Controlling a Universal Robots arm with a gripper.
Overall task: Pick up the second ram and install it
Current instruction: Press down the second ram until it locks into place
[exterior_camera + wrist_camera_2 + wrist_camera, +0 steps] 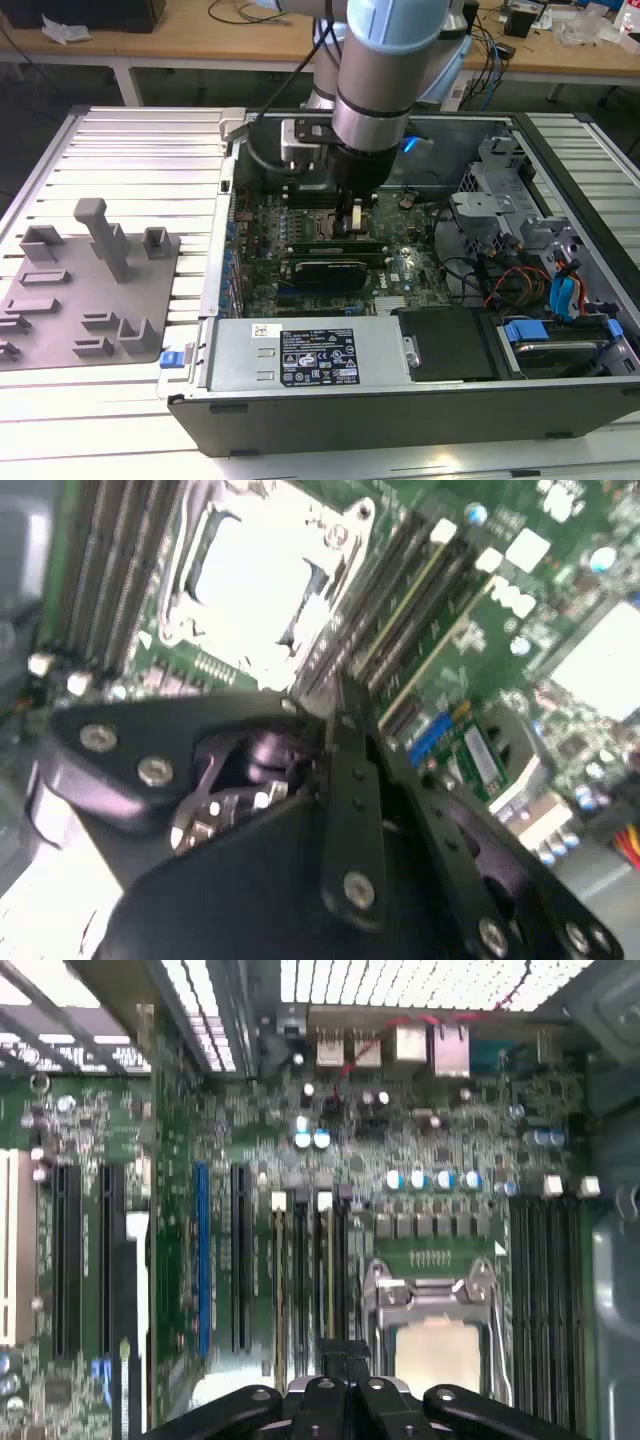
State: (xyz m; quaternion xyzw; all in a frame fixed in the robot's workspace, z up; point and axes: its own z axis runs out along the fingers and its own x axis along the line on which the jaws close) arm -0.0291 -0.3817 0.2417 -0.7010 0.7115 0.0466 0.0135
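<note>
I am reaching down into the open computer case (560,150) with my hand (352,222) positioned over the motherboard (410,265), directly above the memory slots (330,245).

In the exterior view, my arm is hiding a small part of the board. The black expansion card (325,272) is lying just below the slots, and the power supply (300,355) is running along the near wall of the case. On the exterior view's left, a grey fixture (90,270) is sitting on the ribbed counter (140,150), well apart from the case.

In the second wrist view, my fingers (352,770) are pressed together, their tip meeting the end of the slot bank. The second ram (415,585) is showing as a thin tan strip standing on edge in one of those slots, beside the silver-framed processor socket (265,575). I cannot tell whether the strip is fully seated or whether my fingers are gripping it.

In the first wrist view, the same slot bank is running straight away from my fingers (340,1395), with the second ram (327,1260) standing between dark slot walls and the socket (435,1310) just beside it. Another slot bank (545,1270) is lying on the socket's far side.

Room is tight: the socket lever on one side, the long card slots (240,1260) on the other.
</note>
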